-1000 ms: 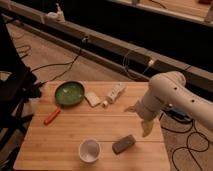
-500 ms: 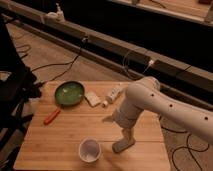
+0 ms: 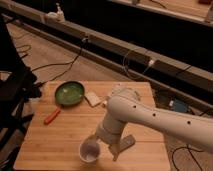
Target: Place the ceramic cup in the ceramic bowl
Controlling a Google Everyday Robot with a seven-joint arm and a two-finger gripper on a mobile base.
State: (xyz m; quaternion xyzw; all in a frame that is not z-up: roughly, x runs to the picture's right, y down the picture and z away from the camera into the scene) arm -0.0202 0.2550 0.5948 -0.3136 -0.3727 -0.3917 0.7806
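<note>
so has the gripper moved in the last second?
Yes: the gripper swung left in view, from right of the grey block to just beside the ceramic cup.

We record a wooden tabletop carrying the ceramic cup, upright near the front edge. The tool hangs well above the table by the cup, fingers spread apart; we cannot tell whether it touches the cup. The ceramic bowl lies well apart at rear left, its orange-red handle pointing front-left. A grey block lies just right of the tool, and a pale packet lies beside the bowl.
</note>
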